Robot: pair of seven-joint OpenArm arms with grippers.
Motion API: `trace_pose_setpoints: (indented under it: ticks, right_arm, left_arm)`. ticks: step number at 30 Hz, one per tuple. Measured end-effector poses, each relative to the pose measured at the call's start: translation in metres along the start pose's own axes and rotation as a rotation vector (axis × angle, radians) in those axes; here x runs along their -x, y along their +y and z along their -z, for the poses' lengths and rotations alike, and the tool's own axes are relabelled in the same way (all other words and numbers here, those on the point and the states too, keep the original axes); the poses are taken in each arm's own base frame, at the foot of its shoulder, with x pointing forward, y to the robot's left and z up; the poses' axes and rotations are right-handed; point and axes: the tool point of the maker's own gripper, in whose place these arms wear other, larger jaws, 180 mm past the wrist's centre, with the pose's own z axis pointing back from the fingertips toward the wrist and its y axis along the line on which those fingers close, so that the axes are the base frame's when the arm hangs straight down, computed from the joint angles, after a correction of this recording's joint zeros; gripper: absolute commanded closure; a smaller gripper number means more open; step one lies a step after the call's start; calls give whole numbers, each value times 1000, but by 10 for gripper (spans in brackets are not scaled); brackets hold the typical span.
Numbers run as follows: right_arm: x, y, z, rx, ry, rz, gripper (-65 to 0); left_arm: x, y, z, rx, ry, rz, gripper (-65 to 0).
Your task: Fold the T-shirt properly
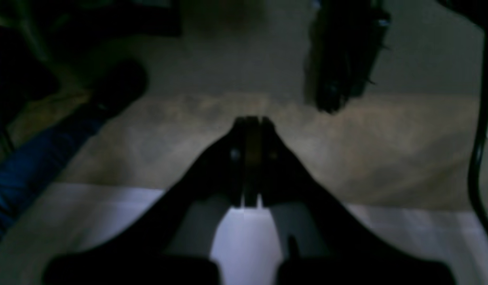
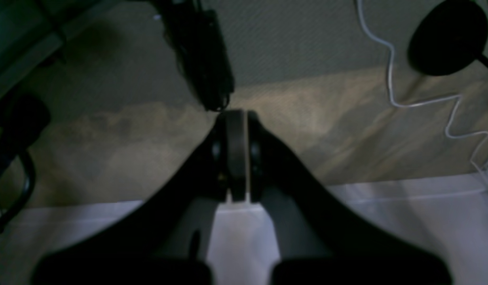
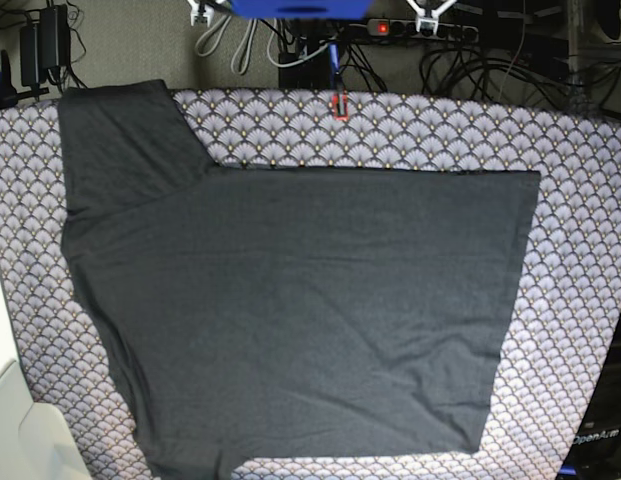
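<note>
Broadly, the worktop (image 3: 580, 200) under its scallop-patterned tablecloth (image 3: 440, 135) carried the T-shirt (image 3: 300, 310), spread flat and covering most of it, one sleeve (image 3: 120, 135) reaching the far corner. Both arms hung off the cloth: left gripper (image 1: 251, 120) fingers together, right gripper (image 2: 236, 114) fingers together, each holding nothing.

The T-shirt (image 3: 300, 310) lies spread flat on the tablecloth (image 3: 580, 180).
</note>
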Motion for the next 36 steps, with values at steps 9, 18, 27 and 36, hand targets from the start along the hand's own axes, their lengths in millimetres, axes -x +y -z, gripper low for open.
trace_pose_setpoints:
  ticks: [9,18,27,36]
  right_arm:
    - [0,-5,-4,0,-5,-6,0]
    - [-18,-1,-6,-10,-12,-9,0]
    - [-5,-7,-8,-3,1,-17,0]
    - [-6,2,-35,-44,-132,-106,0]
  left_arm:
    - [3,-7,-1,13,-3,0,-3]
    - [-1,-7,-1,12,-12,-1,-3]
    - [-2,2,-1,-1,-15,2,-3]
    - [4,-9,-23,24,-118,16,-3]
